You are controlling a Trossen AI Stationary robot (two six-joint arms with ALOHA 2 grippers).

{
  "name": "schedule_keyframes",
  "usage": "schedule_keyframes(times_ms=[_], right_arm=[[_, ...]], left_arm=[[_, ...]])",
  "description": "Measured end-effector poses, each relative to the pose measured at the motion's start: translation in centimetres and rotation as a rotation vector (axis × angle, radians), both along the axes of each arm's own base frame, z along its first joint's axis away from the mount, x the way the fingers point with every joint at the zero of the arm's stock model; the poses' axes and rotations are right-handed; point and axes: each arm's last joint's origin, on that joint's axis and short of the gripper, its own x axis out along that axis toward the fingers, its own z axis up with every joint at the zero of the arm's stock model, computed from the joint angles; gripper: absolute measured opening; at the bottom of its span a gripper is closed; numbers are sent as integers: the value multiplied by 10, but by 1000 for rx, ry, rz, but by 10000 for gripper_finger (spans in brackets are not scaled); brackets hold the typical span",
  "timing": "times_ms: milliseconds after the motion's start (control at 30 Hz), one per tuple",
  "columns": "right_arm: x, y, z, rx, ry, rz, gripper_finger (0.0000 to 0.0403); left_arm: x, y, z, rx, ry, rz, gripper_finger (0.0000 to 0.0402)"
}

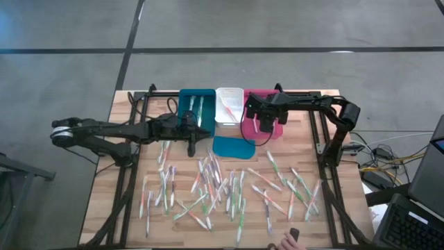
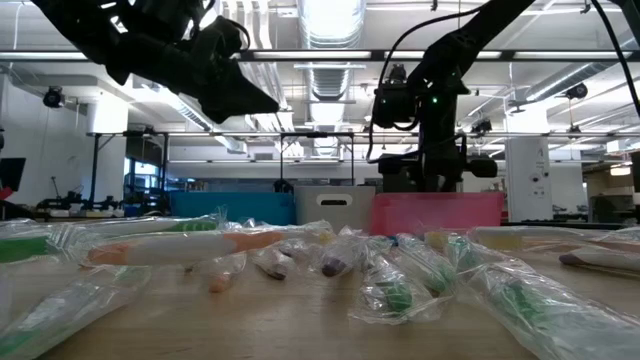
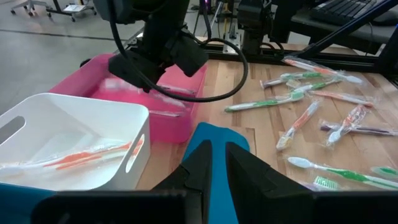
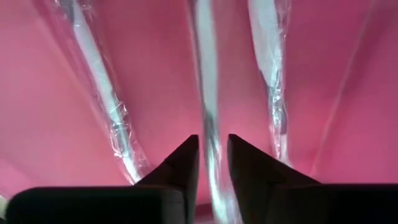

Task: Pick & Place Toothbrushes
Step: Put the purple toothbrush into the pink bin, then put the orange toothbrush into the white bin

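i am at the drop-off step: my right end effector (image 1: 258,125) hangs over the pink plastic bin (image 1: 277,132) at the far side of the wooden counter (image 1: 132,208), with a clear-wrapped white toothbrush (image 4: 208,118) running straight between my two dark fingers (image 4: 180,162). the fingers stand slightly apart with the wrapper in the gap; i think they are just letting go, though from so close i cannot tell whether they press it or merely flank it. two more wrapped toothbrushes (image 4: 99,93) lie on the pink floor on either side.

my left end effector (image 1: 192,128) waits near the teal plastic bin (image 1: 196,104), its fingers (image 3: 199,168) nearly together with only a thin gap and nothing visible between them; a flat teal lid-like piece (image 1: 232,146) lies just beyond.

the white plastic bin (image 1: 229,104) between the other two holds an orange-accented brush. the many loose wrapped toothbrushes (image 1: 215,187) are scattered across the near half of the counter, so most of the sorting is ahead.

next i should open fully, lift clear of the bin wall, and swing back over the pile for a pink-accented brush lying apart from its neighbours.
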Motion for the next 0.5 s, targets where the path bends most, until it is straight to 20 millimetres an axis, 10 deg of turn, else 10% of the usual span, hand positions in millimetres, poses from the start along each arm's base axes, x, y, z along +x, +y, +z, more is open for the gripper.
schedule_keyframes(times_ms=[300, 500], right_arm=[[1, 12, 22, -102, -46, -17, 135], [3, 43, 57, 78, -371, -249, 100]], left_arm=[[0, 0, -1, -2, 6, 0, 51], [0, 0, -1, -2, 8, 0, 51]])
